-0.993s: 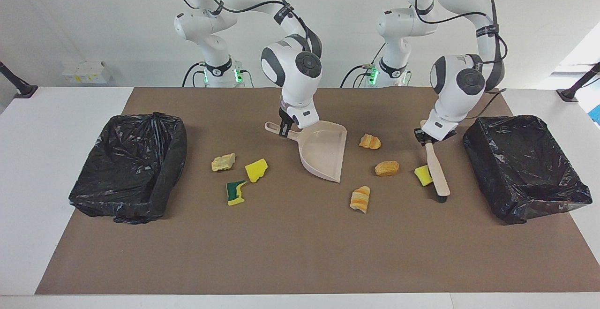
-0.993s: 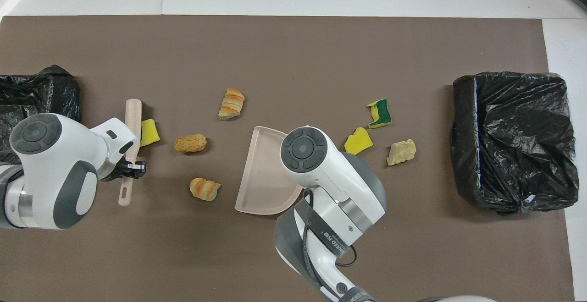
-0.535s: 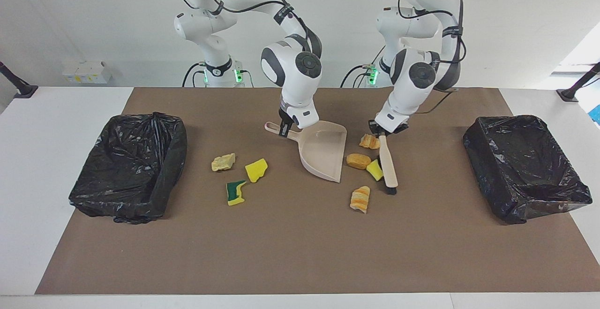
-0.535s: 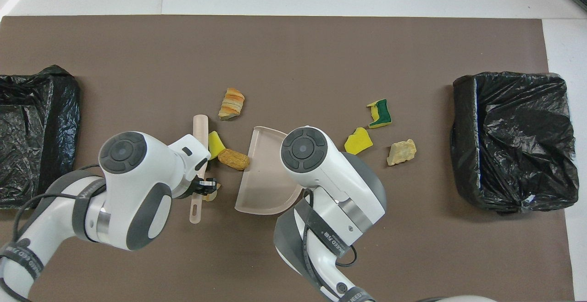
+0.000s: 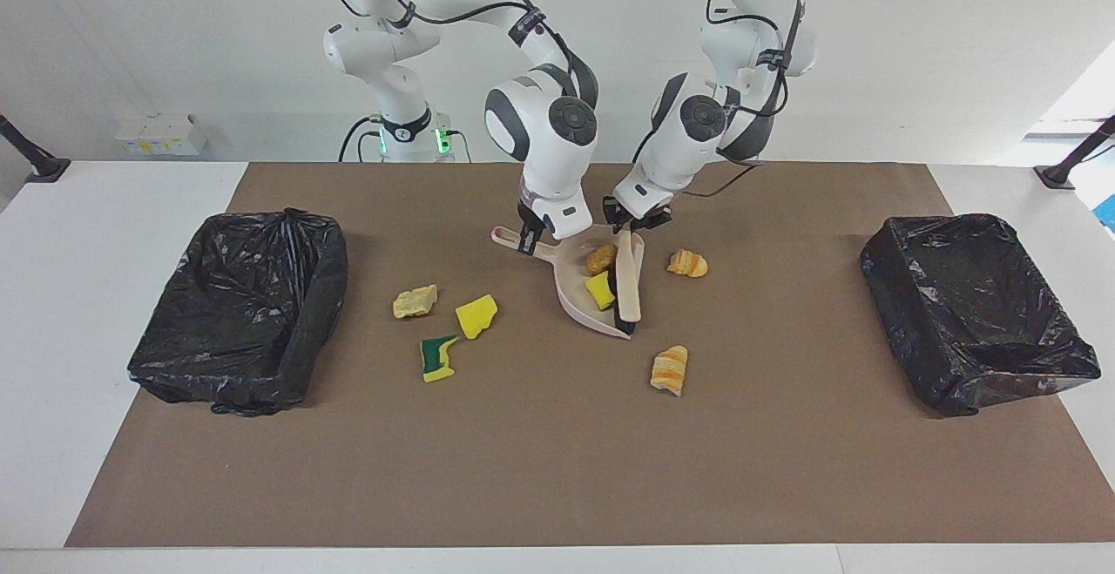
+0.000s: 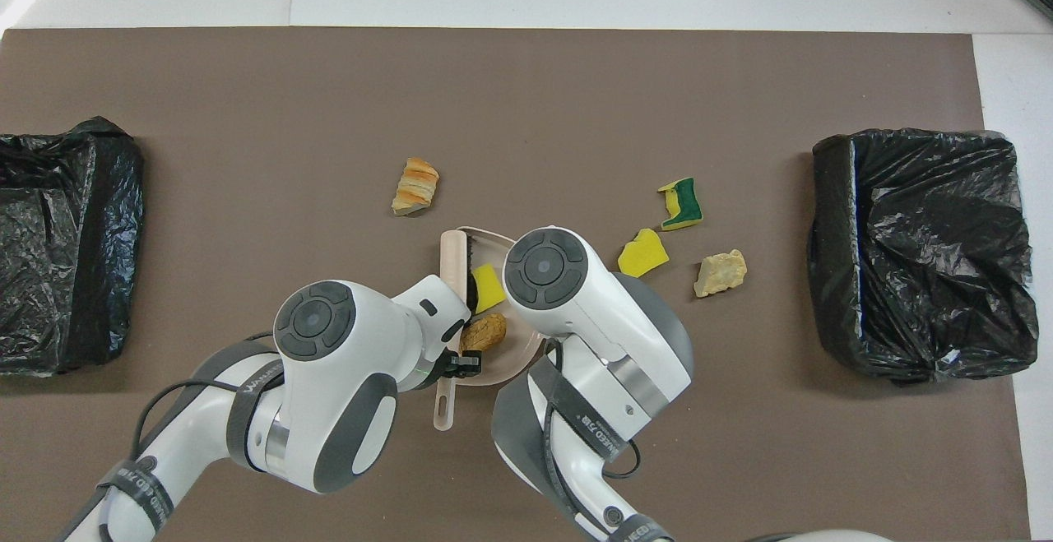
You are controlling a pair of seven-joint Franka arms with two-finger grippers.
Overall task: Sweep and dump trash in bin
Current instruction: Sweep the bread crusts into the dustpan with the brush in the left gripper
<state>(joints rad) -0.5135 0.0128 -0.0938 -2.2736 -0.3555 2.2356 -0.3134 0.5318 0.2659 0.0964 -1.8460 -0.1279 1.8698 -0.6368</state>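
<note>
I see two black-lined bins (image 5: 239, 308) (image 5: 976, 308) at the desk's ends. My right pincer (image 5: 529, 241) clamps the dustpan (image 5: 582, 300) handle; beside it my left pincer (image 5: 634, 219) grips the brush (image 5: 627, 288). Brown chunk (image 5: 601, 258) and yellow sponge (image 5: 599, 290) lie in the pan; five scraps surround it.

brown table mat (image 5: 557, 469), white tabletop (image 5: 78, 295), white wall socket box (image 5: 159, 133), black stand foot (image 5: 39, 165) near robots' end
</note>
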